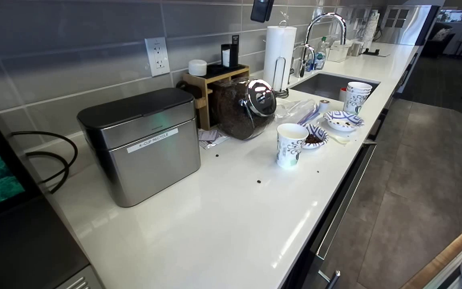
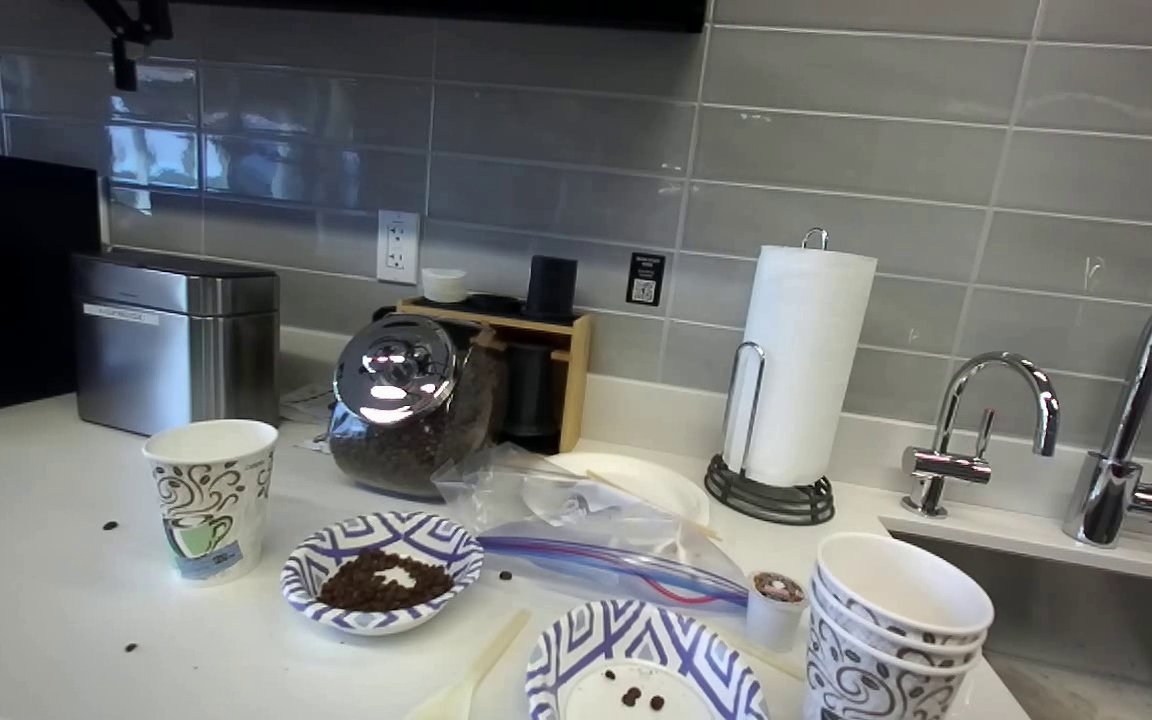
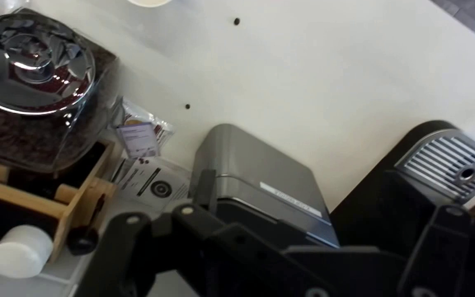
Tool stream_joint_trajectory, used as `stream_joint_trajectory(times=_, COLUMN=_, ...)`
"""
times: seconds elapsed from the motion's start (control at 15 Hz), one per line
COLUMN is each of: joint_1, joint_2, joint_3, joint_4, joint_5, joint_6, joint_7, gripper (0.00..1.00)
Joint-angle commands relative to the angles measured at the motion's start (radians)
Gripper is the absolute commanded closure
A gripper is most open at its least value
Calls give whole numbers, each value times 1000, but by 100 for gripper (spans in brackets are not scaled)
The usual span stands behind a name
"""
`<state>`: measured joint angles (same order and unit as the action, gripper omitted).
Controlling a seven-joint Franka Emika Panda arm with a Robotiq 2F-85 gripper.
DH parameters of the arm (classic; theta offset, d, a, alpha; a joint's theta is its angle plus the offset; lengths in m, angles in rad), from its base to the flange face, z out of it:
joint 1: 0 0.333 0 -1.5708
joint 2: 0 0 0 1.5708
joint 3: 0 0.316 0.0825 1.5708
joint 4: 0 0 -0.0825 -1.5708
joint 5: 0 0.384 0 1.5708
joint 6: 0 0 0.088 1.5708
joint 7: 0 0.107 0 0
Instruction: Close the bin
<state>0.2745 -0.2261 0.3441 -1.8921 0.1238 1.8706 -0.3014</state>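
The gripper (image 2: 50, 72) shows at the upper left of an exterior view, its jaws spread wide, above and apart from the bin (image 1: 163, 164); in the wrist view they cover part of it. The bin, of brushed steel and labelled "K-CUP RECYCLE", stands upright on the white tabletop (image 1: 203, 241) near the tiled wall (image 2: 836, 120), its black lid (image 1: 138, 104) lying flat across the top. In the wrist view it is flanked by a black appliance (image 3: 373, 194) with a slotted metal plate (image 3: 439, 163) and by flat packets (image 3: 138, 140). Farther along are a jar (image 1: 231, 112) of dark contents, its shiny cap (image 2: 396, 370) set at a slant; a wooden organizer (image 2: 579, 385) behind it; a paper towel roll (image 2: 801, 360); and a sink (image 1: 315, 86). Toward the front edge stand a patterned cup (image 1: 288, 148), a bowl (image 2: 441, 537) holding dark beans, a second bowl (image 2: 586, 650) with a few beans, and a stack of similar cups (image 2: 881, 665).
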Motion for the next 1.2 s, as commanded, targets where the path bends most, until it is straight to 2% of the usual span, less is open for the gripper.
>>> stream_joint_trajectory(times=0.0, joint_1=10, joint_2=-55, joint_3=9, joint_4=-78, joint_5=-94, joint_6=172, joint_7=131, gripper=0)
stream_joint_trajectory(times=0.13, joint_1=8, joint_2=-60, joint_3=17, joint_4=-100, joint_5=-136, joint_6=246, joint_7=199, gripper=0)
stream_joint_trajectory(times=0.33, joint_1=12, joint_2=-67, joint_3=28, joint_4=-119, joint_5=-165, joint_6=290, joint_7=273, gripper=0)
stream_joint_trajectory(times=0.73, joint_1=35, joint_2=-80, joint_3=32, joint_4=-143, joint_5=-161, joint_6=327, joint_7=282, gripper=0)
stream_joint_trajectory(times=1.13, joint_1=39, joint_2=-110, joint_3=30, joint_4=-202, joint_5=-133, joint_6=410, joint_7=361, gripper=0)
